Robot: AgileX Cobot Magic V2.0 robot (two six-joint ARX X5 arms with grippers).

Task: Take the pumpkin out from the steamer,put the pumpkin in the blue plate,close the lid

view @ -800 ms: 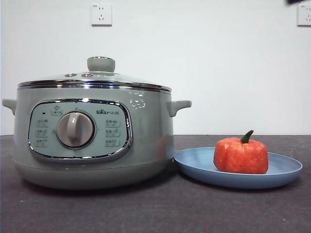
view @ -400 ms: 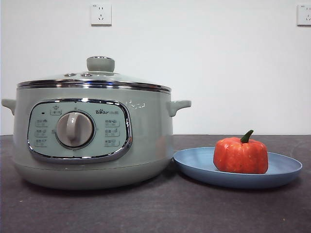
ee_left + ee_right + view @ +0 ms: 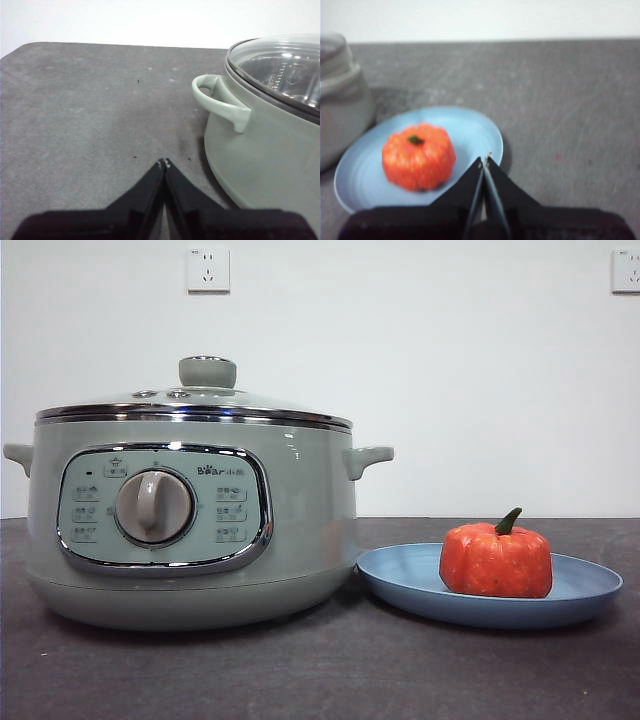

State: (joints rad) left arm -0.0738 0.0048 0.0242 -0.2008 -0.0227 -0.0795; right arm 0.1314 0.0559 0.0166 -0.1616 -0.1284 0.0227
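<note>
Seated square on the steamer (image 3: 190, 530), at the left of the dark table (image 3: 320, 670): the lid (image 3: 195, 405), chrome rim flush all round, sage knob upright at twelve o'clock. Just beside the pot, at its three o'clock: the blue plate (image 3: 490, 600), rim close under the side handle, contact impossible to judge from this level. Resting on the plate, a little right of centre: the pumpkin (image 3: 496, 560), stem leaning toward one o'clock.

Parked off the pot's outer handle, low over bare table: the left gripper (image 3: 164, 164), jaws pressed together, holding nothing. Hovering near the plate's rim on the side away from the pot: the right gripper (image 3: 484, 161), jaws likewise pressed tip to tip, empty.

By the look of things, all three steps done. Little left to go wrong, save from the withdrawal itself: a low sweep of the right arm, enough to clip the rim, tilt the shallow plate and roll the round pumpkin off; a careless swing of the left, enough to knock the handle and jar the lid.

Hidden or unclear: both arms absent from the front view; pot interior only a glare of reflections through the glass; pot's far edge cut off in the left wrist view; right wrist view soft, pot there a pale blur at nine o'clock; panel lettering too small to read.
</note>
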